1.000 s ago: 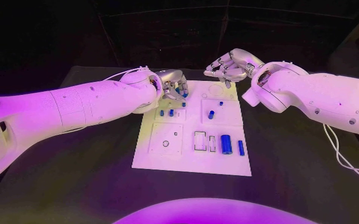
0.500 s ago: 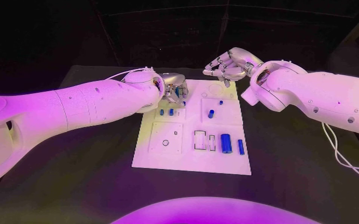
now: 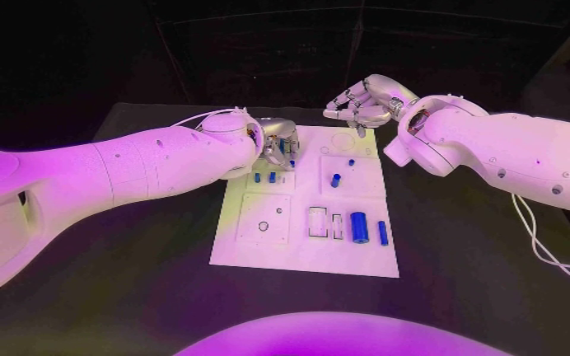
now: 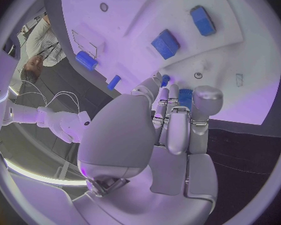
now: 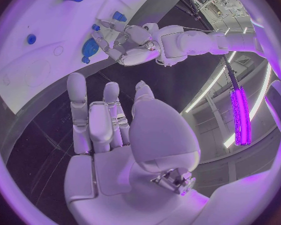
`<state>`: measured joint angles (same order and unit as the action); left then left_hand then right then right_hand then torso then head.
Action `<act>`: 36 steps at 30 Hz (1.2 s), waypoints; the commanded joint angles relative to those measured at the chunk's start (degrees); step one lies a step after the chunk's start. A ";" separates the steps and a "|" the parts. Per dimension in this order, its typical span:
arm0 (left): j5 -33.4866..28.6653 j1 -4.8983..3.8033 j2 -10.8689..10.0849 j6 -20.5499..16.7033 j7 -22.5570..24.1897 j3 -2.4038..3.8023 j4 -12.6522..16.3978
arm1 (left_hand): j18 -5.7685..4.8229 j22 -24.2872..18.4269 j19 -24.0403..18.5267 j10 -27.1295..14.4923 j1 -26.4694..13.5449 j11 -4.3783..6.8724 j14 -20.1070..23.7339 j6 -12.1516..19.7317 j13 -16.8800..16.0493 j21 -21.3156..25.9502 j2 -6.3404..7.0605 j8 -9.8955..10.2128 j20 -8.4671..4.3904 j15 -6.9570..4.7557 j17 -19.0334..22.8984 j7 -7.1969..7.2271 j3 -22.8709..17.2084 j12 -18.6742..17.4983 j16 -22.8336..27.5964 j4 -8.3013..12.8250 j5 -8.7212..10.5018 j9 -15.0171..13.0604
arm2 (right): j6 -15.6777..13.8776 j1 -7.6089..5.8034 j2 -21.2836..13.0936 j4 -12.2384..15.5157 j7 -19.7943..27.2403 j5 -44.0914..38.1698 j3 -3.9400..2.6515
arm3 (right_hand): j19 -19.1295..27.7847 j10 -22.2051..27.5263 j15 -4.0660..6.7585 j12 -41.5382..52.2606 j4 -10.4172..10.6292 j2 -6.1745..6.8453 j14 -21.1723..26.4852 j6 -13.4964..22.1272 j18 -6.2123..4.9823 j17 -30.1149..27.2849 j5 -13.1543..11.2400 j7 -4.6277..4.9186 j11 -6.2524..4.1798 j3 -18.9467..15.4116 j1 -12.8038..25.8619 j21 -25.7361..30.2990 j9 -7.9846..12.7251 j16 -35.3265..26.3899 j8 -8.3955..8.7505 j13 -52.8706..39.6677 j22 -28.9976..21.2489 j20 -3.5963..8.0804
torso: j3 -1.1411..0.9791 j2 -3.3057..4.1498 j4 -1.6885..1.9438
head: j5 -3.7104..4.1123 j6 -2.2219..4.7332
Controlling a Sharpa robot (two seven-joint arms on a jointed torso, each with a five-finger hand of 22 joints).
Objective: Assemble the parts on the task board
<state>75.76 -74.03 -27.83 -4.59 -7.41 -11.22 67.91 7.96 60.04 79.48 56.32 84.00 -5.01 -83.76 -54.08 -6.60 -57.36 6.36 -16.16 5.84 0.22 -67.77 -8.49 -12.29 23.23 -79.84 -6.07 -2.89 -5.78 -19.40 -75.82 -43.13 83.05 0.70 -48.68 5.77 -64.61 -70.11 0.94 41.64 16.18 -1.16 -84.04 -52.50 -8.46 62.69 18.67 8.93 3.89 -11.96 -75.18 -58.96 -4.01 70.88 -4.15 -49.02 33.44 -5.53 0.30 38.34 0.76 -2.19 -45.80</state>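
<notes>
1. The task board lies mid-table, with blue parts lying beside empty outlined slots on the near side.
2. The left hand reaches down over the board's far left corner, fingers close together beside a blue part; a grip cannot be made out.
3. The right hand hovers at the board's far edge, fingers apart, holding nothing.

No text, label, brand, number or sign can be read here — not on the task board, nor on the blue parts lying on it. The white arms and both hands carry no legible marking — a few dark strokes at the rim of the left wrist view are cut off and cannot be made out.
</notes>
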 commanded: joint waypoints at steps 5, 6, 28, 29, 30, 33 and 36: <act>0.58 0.01 0.40 0.00 0.27 0.04 -0.86 | -0.82 0.36 0.27 1.08 0.24 0.17 -1.06 -1.11 0.61 -0.57 -0.82 0.46 0.00 -0.18 0.24 0.22 -1.40 -0.85 0.05 0.27 -0.36 0.25 | 0.19 -0.12 0.01 0.07 0.47 -0.14 -0.03 | -0.01 0.35 -0.15 0.20 -0.16 -0.28 -0.86 0.23 -1.16 0.06 0.20 -0.02 -0.17 -0.06 -0.42 0.20 0.00 -0.05 -0.02 -0.06 0.04 0.11 | -0.04 0.02 -0.06 | 0.00 -0.04; 0.58 0.02 0.47 0.13 0.29 0.04 -0.96 | -0.82 0.38 0.26 1.18 0.25 0.19 -1.07 -1.20 0.70 -0.57 -0.84 0.51 -0.01 -0.19 0.24 0.25 -1.55 -0.93 0.03 0.31 -0.36 0.28 | 0.19 -0.12 0.02 0.08 0.47 -0.14 -0.03 | -0.01 0.35 -0.15 0.20 -0.16 -0.28 -0.86 0.23 -1.16 0.06 0.20 -0.02 -0.17 -0.06 -0.42 0.20 0.00 -0.05 -0.02 -0.06 0.04 0.11 | -0.05 0.00 -0.08 | -0.03 -0.10; 0.58 0.73 1.77 2.14 0.24 0.06 -2.63 | -0.88 0.96 0.29 2.53 0.16 0.39 -1.12 -2.25 1.84 -1.04 -0.79 1.20 -0.20 -0.35 0.51 0.40 -3.81 -2.08 -0.18 0.89 -0.34 0.73 | 0.18 -0.12 0.21 0.21 0.45 -0.14 -0.03 | -0.05 0.31 -0.15 0.29 -0.13 -0.37 -0.89 0.24 -1.16 0.15 0.29 -0.02 -0.17 -0.09 -0.49 0.19 0.00 0.00 -0.02 -0.14 0.07 0.11 | -0.05 0.00 -0.06 | 0.29 -0.45; 0.57 0.74 1.80 2.31 0.22 0.06 -2.70 | -0.86 0.92 0.24 2.51 0.06 0.36 -1.08 -2.20 1.96 -0.96 -0.68 1.33 -0.20 -0.31 0.63 0.35 -3.93 -2.24 -0.15 0.92 -0.33 0.80 | 0.18 -0.12 0.21 0.22 0.45 -0.14 -0.03 | -0.05 0.31 -0.15 0.29 -0.13 -0.37 -0.89 0.24 -1.16 0.15 0.29 -0.02 -0.17 -0.09 -0.49 0.19 0.00 0.00 -0.02 -0.14 0.07 0.11 | -0.03 0.00 -0.05 | 0.35 -0.54; 0.57 0.74 1.81 2.42 0.20 0.06 -2.75 | -0.86 0.90 0.20 2.48 -0.02 0.32 -1.05 -2.16 2.04 -0.93 -0.61 1.43 -0.19 -0.28 0.70 0.32 -4.03 -2.36 -0.13 0.94 -0.32 0.85 | 0.18 -0.12 0.21 0.22 0.45 -0.14 -0.03 | -0.05 0.31 -0.15 0.29 -0.13 -0.37 -0.89 0.24 -1.16 0.15 0.29 -0.02 -0.17 -0.09 -0.49 0.19 0.00 0.00 -0.02 -0.14 0.07 0.11 | -0.01 0.01 -0.03 | 0.38 -0.57; 0.57 0.75 1.87 2.65 0.17 0.07 -2.86 | -0.89 0.97 0.13 2.26 -0.26 0.15 -1.00 -1.84 2.31 -0.94 -0.29 1.85 -0.12 -0.18 0.81 0.14 -4.31 -2.79 -0.15 1.07 -0.33 1.05 | 0.18 -0.12 0.21 0.22 0.44 -0.14 -0.03 | -0.05 0.31 -0.15 0.29 -0.13 -0.37 -0.89 0.24 -1.16 0.15 0.29 -0.02 -0.17 -0.09 -0.49 0.19 0.00 0.00 -0.02 -0.14 0.07 0.11 | -0.01 0.05 -0.03 | 0.42 -0.53; 0.57 0.75 1.96 3.05 0.33 0.07 -3.02 | -0.90 0.96 0.03 1.89 -0.59 -0.10 -0.91 -1.27 2.57 -0.86 0.17 2.43 0.01 0.01 1.07 -0.13 -4.49 -3.27 -0.11 1.20 -0.32 1.33 | 0.08 -0.12 0.25 0.21 0.45 -0.14 -0.03 | -0.05 0.31 -0.15 0.29 -0.13 -0.37 -0.89 0.24 -1.16 0.15 0.29 -0.02 -0.17 -0.09 -0.49 0.19 0.00 0.00 -0.02 -0.14 0.07 0.11 | -0.03 0.00 -0.04 | 0.41 -0.58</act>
<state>75.99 -73.48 -25.99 -3.53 -7.27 -11.01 64.97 7.97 60.97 79.48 58.35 83.97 -4.66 -83.95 -55.64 -4.36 -58.15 6.40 -13.94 5.84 0.02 -66.77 -8.55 -16.33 20.25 -79.83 -4.87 -2.88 -4.51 -19.41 -75.82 -42.94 83.15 0.71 -48.69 5.77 -64.61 -70.11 0.94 41.64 16.18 -1.39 -84.04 -52.50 -8.45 62.79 18.66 8.92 3.89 -11.95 -75.41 -58.96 -4.01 70.88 -4.15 -49.07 33.44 -5.53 0.26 38.34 0.72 -1.77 -46.36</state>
